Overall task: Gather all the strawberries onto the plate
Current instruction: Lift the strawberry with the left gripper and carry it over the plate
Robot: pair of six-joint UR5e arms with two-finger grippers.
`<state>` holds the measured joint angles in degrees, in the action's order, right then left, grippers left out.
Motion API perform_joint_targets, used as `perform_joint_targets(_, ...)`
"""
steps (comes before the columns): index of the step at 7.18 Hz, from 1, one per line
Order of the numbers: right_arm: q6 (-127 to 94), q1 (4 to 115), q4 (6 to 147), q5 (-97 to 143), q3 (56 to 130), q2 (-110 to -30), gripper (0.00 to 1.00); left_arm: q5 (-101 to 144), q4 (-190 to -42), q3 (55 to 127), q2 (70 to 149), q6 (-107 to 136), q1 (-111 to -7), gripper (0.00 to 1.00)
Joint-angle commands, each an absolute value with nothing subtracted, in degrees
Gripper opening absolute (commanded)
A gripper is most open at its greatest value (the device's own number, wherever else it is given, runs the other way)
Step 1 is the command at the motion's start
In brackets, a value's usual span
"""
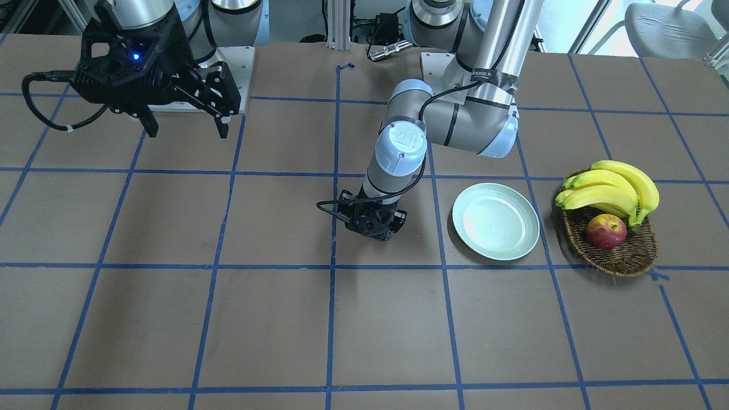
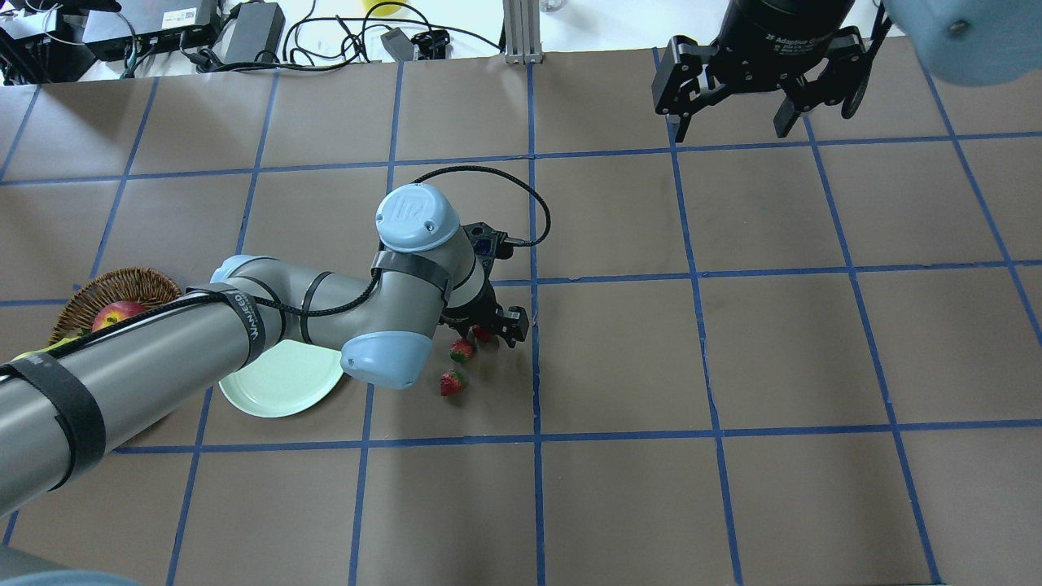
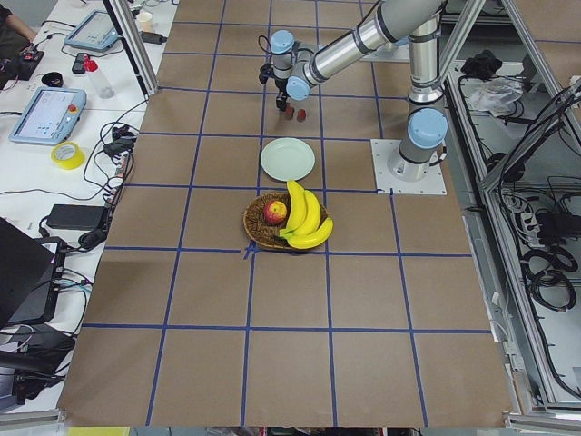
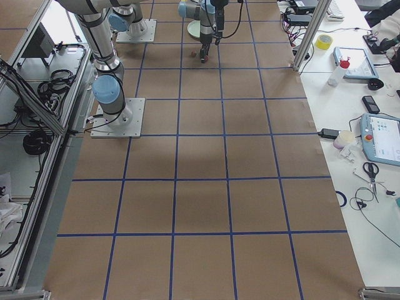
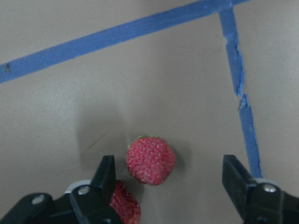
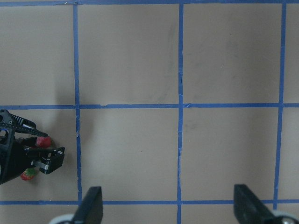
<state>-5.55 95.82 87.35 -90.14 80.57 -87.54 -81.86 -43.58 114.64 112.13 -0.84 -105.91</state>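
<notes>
Straddling one strawberry (image 5: 151, 160), the left fingers (image 5: 105, 175) are closing, still mostly open; it is set off-centre between them. A second strawberry (image 5: 125, 207), tucked just beside one finger, could be pinched or knocked at closing. The plate (image 1: 495, 221) lies well apart.

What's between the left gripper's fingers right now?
One strawberry lies between the fingers of the open left gripper, nearer one finger, as the left wrist view shows. A second strawberry sits partly behind that finger.
</notes>
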Motion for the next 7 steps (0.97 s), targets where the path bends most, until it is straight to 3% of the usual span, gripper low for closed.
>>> perform_joint_targets(1,-5.62,95.80,87.36,-90.09,80.51,-87.54,1.00,-81.57,-43.77,114.70,112.06,-0.27,-105.91,0.00)
perform_joint_targets(5,-5.54,95.71,87.45,-90.18,80.51,-87.54,1.00,-82.26,-46.04,114.17,108.82,0.09,-104.69,0.00)
perform_joint_targets(7,-5.62,95.28,87.63,-90.35,80.60,-87.45,1.00,-82.09,-55.14,111.29,104.96,-0.96,-98.82,0.00)
